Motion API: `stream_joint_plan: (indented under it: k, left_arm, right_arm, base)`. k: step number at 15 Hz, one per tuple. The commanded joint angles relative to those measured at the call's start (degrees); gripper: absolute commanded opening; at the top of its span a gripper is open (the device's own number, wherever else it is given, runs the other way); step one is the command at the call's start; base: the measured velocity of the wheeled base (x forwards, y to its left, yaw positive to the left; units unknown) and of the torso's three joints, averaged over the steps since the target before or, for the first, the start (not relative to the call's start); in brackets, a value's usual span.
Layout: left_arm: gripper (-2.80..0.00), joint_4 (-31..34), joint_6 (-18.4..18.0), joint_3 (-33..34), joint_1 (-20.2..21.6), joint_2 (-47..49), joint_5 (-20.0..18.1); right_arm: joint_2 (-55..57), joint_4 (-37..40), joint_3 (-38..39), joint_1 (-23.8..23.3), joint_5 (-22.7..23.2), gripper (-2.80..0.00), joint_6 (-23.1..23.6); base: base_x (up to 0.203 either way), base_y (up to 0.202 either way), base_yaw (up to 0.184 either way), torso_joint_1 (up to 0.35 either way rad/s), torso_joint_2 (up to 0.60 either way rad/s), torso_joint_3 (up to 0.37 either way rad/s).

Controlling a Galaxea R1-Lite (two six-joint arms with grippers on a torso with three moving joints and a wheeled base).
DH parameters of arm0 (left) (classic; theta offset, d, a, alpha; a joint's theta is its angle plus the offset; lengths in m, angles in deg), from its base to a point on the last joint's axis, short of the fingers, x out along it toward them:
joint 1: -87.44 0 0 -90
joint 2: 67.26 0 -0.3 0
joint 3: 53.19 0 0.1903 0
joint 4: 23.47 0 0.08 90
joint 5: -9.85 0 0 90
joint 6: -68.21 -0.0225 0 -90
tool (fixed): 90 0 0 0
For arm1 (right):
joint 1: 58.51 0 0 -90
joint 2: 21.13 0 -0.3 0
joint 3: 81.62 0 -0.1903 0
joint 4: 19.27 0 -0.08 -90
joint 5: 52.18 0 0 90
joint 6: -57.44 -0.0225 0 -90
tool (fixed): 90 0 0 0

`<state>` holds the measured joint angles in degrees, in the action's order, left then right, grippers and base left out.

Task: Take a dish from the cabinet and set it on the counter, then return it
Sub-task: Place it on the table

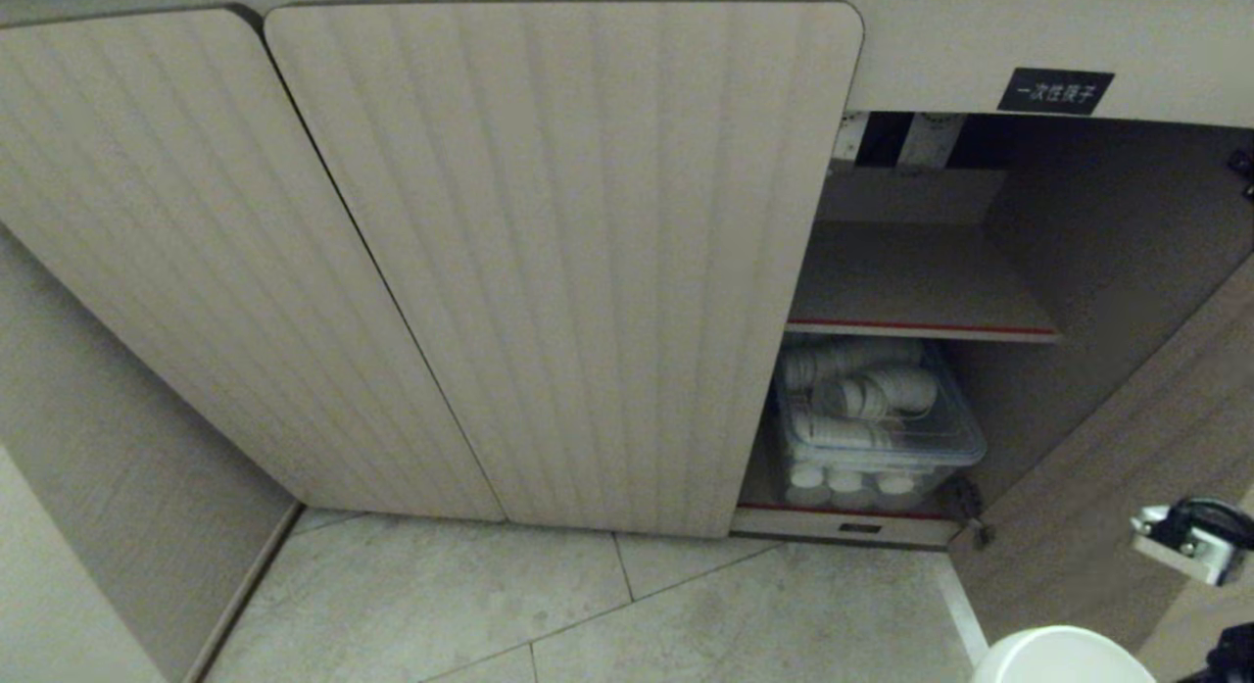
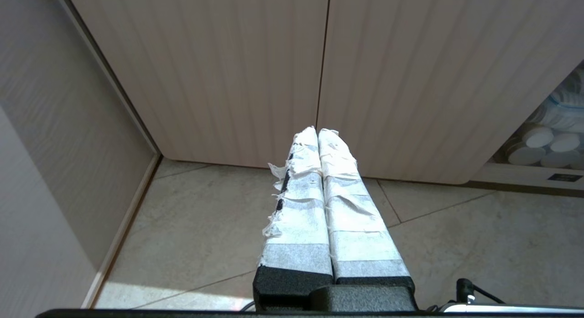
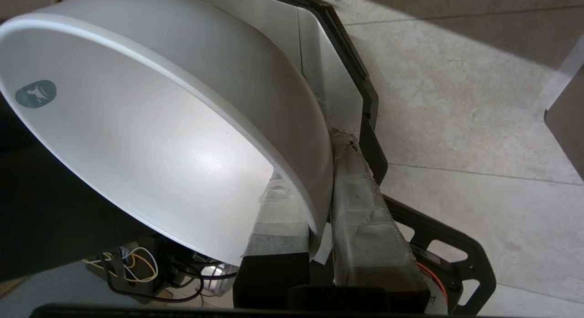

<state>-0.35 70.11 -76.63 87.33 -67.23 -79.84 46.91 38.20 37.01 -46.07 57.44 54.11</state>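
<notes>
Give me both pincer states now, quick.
Left pincer: closed, empty, parked facing the shut cabinet doors.
Right pincer: closed on the rim of the white bowl.

The head view looks steeply down at the cabinet (image 1: 549,271) from close by, its open bay at two o'clock; the left wrist view, low over the floor (image 2: 205,226), shares those doors

Pale stone-look floor tiles (image 1: 627,614) with thin grout lines; beige wood-grain side wall (image 1: 88,467)

Probably a kitchen: low cabinet (image 1: 549,262) storing stacked cups (image 1: 862,394).
</notes>
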Motion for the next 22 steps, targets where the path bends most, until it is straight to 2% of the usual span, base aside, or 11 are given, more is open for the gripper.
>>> stream_joint_plan:
  k: [1, 10, 14, 22]
  left_arm:
    - [-2.8, 0.0, 0.0, 0.1, 0.0, 0.0, 0.0]
    - [-2.8, 0.0, 0.0, 0.1, 0.0, 0.0, 0.0]
    - [-2.8, 0.0, 0.0, 0.1, 0.0, 0.0, 0.0]
    - [-2.8, 0.0, 0.0, 0.0, 0.0, 0.0, 0.0]
  right_arm:
    - [1.7, 0.8, -1.8, 0.8, 0.0, -2.8, 0.0]
    - [0.7, 2.2, -2.2, 1.0, -1.7, -2.8, 0.4]
    - [0.4, 4.3, -2.0, 1.0, -2.0, -2.8, 2.6]
    - [-0.1, 5.7, -1.9, 1.4, -3.7, -2.8, 2.5]
  base:
    - [0.0, 0.0, 0.0, 0.0, 0.0, 0.0]
    - [0.0, 0.0, 0.0, 0.0, 0.0, 0.0]
    - [0.0, 0.0, 0.0, 0.0, 0.0, 0.0]
    - [0.0, 0.0, 0.0, 0.0, 0.0, 0.0]
